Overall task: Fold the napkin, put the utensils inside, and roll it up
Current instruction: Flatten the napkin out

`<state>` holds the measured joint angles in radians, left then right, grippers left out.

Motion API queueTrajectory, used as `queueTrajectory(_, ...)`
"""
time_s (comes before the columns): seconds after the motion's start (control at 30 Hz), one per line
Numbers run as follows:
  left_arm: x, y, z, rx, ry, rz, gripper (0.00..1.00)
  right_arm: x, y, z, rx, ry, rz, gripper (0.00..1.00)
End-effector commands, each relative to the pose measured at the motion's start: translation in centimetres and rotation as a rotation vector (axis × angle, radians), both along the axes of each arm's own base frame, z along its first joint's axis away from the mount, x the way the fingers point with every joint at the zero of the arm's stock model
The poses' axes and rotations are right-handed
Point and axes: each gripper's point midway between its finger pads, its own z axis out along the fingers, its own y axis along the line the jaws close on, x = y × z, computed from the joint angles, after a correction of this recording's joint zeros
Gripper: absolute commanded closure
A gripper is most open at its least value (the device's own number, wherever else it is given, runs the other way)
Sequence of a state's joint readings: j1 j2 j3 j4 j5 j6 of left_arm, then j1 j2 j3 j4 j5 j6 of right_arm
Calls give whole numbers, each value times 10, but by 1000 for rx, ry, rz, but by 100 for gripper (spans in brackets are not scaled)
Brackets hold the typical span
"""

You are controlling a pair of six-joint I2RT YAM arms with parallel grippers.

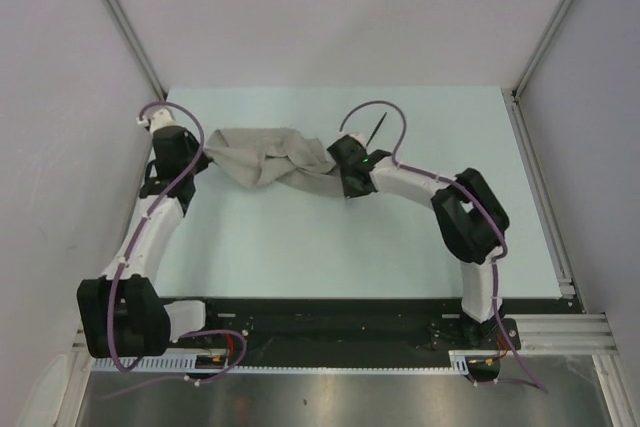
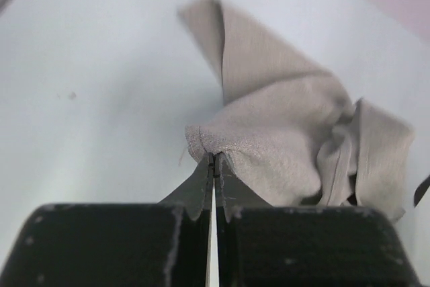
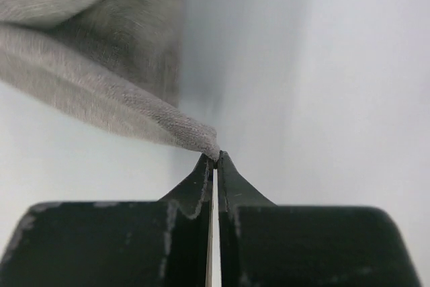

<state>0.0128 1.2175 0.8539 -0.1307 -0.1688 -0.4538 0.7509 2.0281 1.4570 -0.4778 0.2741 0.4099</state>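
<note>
The napkin (image 1: 268,159) hangs crumpled and twisted between the two arms, over the far part of the surface (image 1: 300,247). The left claw (image 2: 213,160) is closed tight on a fold at the napkin's left end. The right claw (image 3: 215,158) is pinched on a hemmed corner at its right end. The utensil (image 1: 378,128) lies on the surface just behind the right claw.
</note>
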Motion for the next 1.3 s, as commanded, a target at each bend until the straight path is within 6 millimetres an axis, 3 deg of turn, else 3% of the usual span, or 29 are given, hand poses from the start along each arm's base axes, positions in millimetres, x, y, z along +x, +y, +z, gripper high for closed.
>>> queueTrajectory(0.0, 7, 34, 82, 15, -173, 95, 100, 22, -92, 64, -148, -142, -150, 100)
queueTrajectory(0.2, -4, 73, 138, 57, -260, 193, 100, 27, -182, 105, -355, -223, -330, 100)
queueTrajectory(0.33, -13, 89, 188, 99, -341, 232, 100, 32, -215, 134, -390, -272, -410, 100)
queueTrajectory(0.53, -33, 101, 236, 156, -412, 273, 100, 36, -261, 190, -385, -376, -531, 100)
queueTrajectory(0.63, -45, 102, 243, 162, -425, 282, 100, 30, -284, 215, -372, -422, -596, 100)
queueTrajectory(0.7, -46, 95, 239, 142, -425, 249, 100, 24, -294, 218, -368, -423, -617, 100)
queueTrajectory(0.77, -44, 82, 219, 87, -416, 199, 100, 17, -302, 218, -343, -422, -638, 100)
queueTrajectory(0.8, -43, 76, 207, 56, -407, 172, 100, 13, -303, 206, -343, -395, -634, 100)
queueTrajectory(0.83, -38, 65, 167, 2, -341, 121, 100, 10, -303, 199, -326, -380, -640, 98)
queueTrajectory(0.9, -39, 48, 139, -77, -339, 76, 100, 3, -296, 171, -302, -306, -605, 84)
queueTrajectory(0.93, -40, 33, 94, -123, -262, 29, 100, 2, -291, 161, -288, -280, -588, 64)
queueTrajectory(0.97, -43, 25, 77, -154, -239, 13, 100, 2, -271, 150, -243, -252, -532, 56)
queueTrajectory(1.0, -46, 17, 41, -185, -185, -6, 100, 1, -259, 142, -229, -235, -492, 51)
queueTrajectory(1.03, -48, 6, 26, -218, -160, -49, 100, -3, -240, 131, -209, -213, -424, 43)
queueTrajectory(1.1, -53, -3, -7, -260, -94, -68, 100, -6, -185, 126, -164, -226, -229, 39)
queueTrajectory(1.17, -54, -7, -20, -280, -65, -74, 100, -11, -134, 119, -62, -208, -73, 37)
queueTrajectory(1.23, -54, -6, -26, -281, -60, -62, 100, -32, -65, 119, 56, -184, 137, 36)
queueTrajectory(1.27, -53, -4, -25, -275, -61, -54, 100, -42, -42, 118, 90, -168, 200, 36)
